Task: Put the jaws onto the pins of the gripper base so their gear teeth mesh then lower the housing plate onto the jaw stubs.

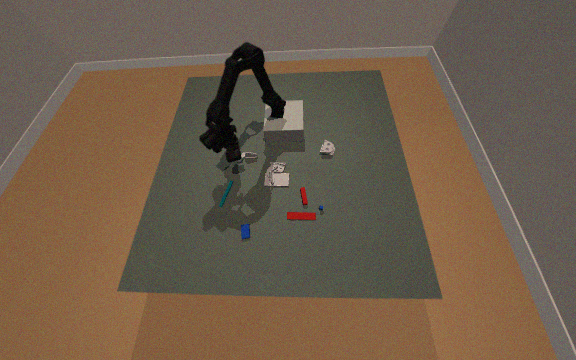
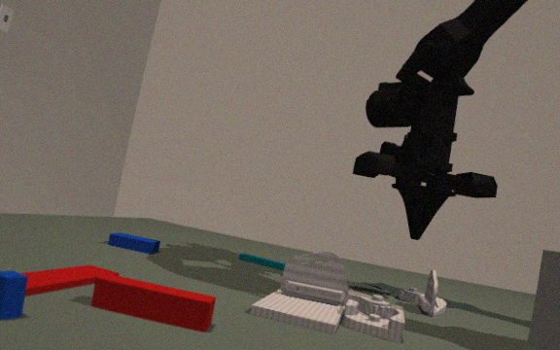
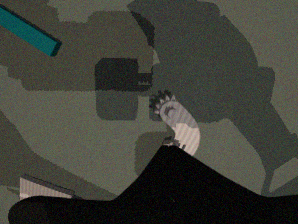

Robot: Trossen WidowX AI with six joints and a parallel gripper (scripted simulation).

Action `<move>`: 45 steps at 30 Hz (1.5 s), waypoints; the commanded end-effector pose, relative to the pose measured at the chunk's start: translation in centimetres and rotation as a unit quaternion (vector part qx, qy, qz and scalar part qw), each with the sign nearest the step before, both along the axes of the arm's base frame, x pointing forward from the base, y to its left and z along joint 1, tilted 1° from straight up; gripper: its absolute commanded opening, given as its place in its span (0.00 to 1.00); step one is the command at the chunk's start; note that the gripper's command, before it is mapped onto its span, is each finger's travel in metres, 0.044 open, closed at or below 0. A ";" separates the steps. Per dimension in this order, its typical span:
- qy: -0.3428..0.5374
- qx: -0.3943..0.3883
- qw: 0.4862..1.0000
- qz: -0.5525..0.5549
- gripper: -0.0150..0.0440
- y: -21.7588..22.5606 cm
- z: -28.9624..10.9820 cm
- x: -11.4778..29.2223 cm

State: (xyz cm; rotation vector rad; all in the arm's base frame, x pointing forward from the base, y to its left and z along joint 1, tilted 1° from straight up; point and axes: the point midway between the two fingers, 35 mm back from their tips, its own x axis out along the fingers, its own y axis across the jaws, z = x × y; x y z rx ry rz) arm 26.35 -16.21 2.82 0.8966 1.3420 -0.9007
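Observation:
My gripper is shut and empty, high above the mat. Its tips point down towards a white jaw with gear teeth at one end. In the wrist view the fingers hide the jaw's near part; the exterior view shows part of it standing upright. The white gripper base lies nearer the middle, with a curved upright part and a section with short pins beside it. I cannot tell a second jaw apart there. The white housing plate lies apart on the right.
A teal bar lies near the jaw. Two red bars, a blue block and a small blue block lie beyond the base. A pale box stands behind, under the arm.

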 end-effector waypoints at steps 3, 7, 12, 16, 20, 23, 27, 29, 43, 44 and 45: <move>-0.001 0.000 1.000 -0.001 0.25 0.0 0.1 0.0; -0.001 0.000 1.000 -0.001 0.25 0.0 0.1 0.0; 0.000 0.000 1.000 0.000 0.43 0.0 0.0 0.0; 0.000 0.000 1.000 0.000 0.61 0.0 0.0 0.0; 0.000 0.000 1.000 0.000 0.79 0.0 0.0 0.0; 0.000 0.000 1.000 0.000 0.92 0.0 0.0 0.0; 0.000 0.000 1.000 0.000 1.00 0.0 0.0 0.0; 0.000 0.000 1.000 0.000 1.00 0.0 0.0 0.0; 0.000 0.000 1.000 0.000 1.00 0.0 0.0 0.0; 0.000 0.000 1.000 0.000 1.00 0.0 0.0 0.0; 0.000 0.000 1.000 0.000 1.00 0.0 0.0 0.0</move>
